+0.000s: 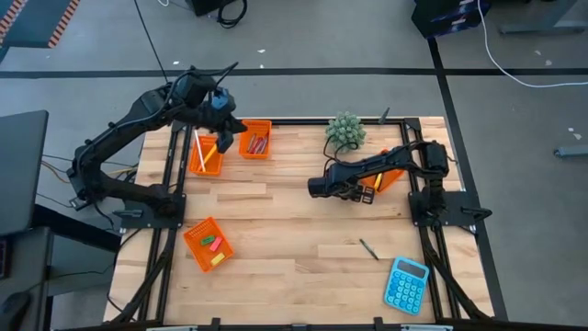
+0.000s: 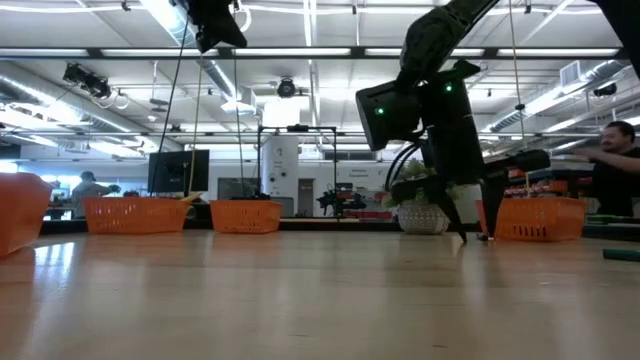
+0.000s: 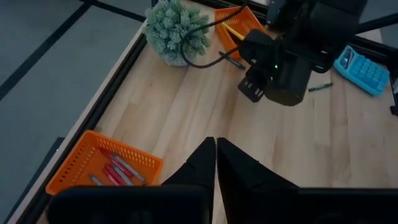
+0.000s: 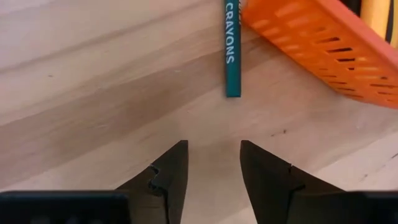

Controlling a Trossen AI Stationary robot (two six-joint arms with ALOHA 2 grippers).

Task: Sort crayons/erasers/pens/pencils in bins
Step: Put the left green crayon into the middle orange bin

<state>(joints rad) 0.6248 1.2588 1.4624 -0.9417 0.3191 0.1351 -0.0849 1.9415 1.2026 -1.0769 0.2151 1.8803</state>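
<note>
- Beside the far-right bin point(image 4: 323, 50), a green crayon point(image 4: 232, 50) lies on the bench point(image 1: 294, 202), just ahead of the right gripper point(image 4: 213, 165), whose jaws are open and empty.
- Next move, likely: advance, straddle the crayon, close.
- Left gripper point(image 3: 216, 163) hangs shut above the crayon bin point(image 3: 74, 171).

Worktop point(image 1: 276, 211): pale jointed wood planks, smooth, satin sheen. Bins point(image 1: 208, 245): orange perforated plastic. Crayon point(image 4: 232, 46): teal printed paper wrap, matt. Calculator point(image 1: 407, 285): blue plastic.
</note>
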